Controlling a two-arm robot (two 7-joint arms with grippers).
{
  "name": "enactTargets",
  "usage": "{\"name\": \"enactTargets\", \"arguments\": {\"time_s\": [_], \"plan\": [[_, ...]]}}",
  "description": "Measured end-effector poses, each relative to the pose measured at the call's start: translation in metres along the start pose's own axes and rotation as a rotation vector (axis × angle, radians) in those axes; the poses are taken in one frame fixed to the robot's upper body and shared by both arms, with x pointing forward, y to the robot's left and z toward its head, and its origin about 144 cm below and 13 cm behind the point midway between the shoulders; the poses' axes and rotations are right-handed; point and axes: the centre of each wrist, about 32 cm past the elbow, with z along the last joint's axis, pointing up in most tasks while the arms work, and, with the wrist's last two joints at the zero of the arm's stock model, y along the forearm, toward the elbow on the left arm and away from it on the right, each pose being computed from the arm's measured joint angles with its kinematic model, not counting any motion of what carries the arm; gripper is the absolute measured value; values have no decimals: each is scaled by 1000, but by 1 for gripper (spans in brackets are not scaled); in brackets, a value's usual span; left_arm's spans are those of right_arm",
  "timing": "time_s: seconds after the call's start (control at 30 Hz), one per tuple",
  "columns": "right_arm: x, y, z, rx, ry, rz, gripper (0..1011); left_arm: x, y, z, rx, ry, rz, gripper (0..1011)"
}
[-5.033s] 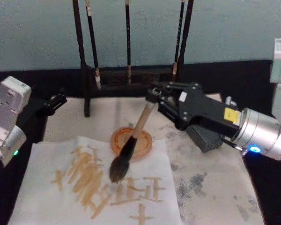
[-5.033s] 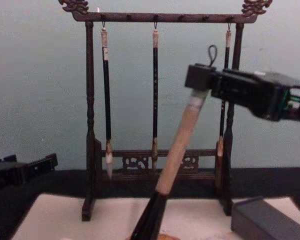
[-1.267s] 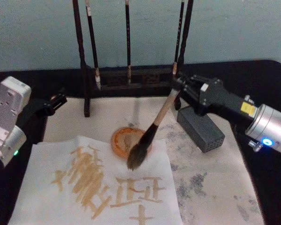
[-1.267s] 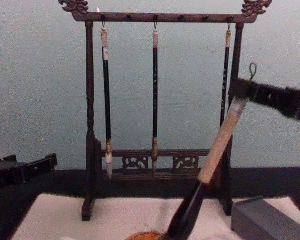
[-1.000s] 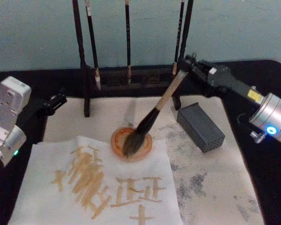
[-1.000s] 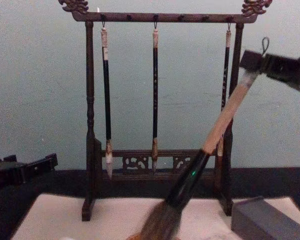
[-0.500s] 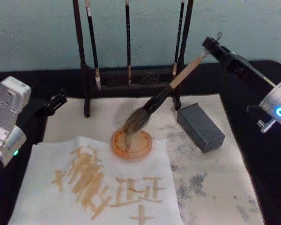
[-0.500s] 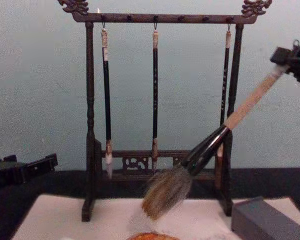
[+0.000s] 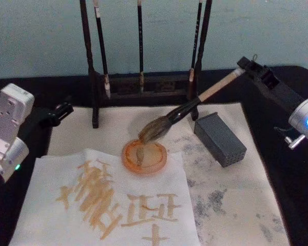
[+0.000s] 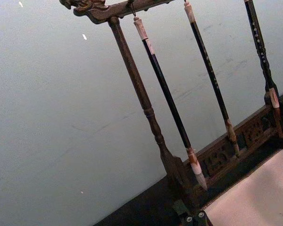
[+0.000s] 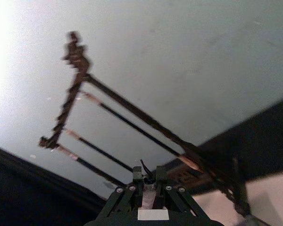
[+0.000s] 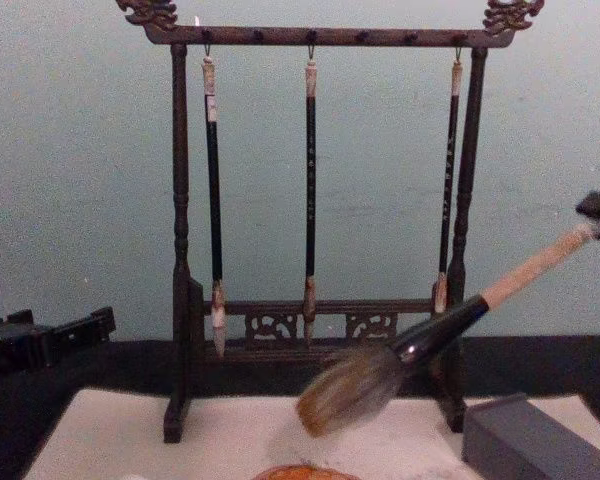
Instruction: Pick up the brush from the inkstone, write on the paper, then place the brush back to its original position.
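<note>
Right gripper (image 9: 242, 69) raised at right rear, clamped on top end of brush (image 9: 195, 101). Brush slanted low, hair tip just above orange inkstone (image 9: 126, 156), not touching. Paper (image 9: 46, 179) in front, tan strokes on it. Left gripper (image 9: 59, 111) parked at left.

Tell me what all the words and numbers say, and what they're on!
The paper: tan brush strokes shaped like characters; I can't read them for sure.
White label on the right gripper: too blurred to read.
I can read nothing else.
</note>
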Motion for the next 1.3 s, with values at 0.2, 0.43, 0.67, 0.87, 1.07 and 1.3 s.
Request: {"name": "enactTargets", "arguments": {"time_s": [0.2, 0.43, 0.67, 0.87, 1.07, 1.3], "plan": [[12, 0, -2, 0, 80, -60, 178, 0, 0, 0, 0, 0, 0, 1002], [27, 0, -5, -5, 160, -120, 178, 0, 0, 0, 0, 0, 0, 1002], [38, 1, -8, -22, 182, -160, 178, 0, 0, 0, 0, 0, 0, 1000], [47, 0, -10, -29, 196, -193, 178, 0, 0, 0, 0, 0, 0, 1002], [51, -1, -11, -29, 199, -206, 178, 0, 0, 0, 0, 0, 0, 1002], [52, 0, -11, -22, 190, -215, 178, 0, 0, 0, 0, 0, 0, 1002]]}}
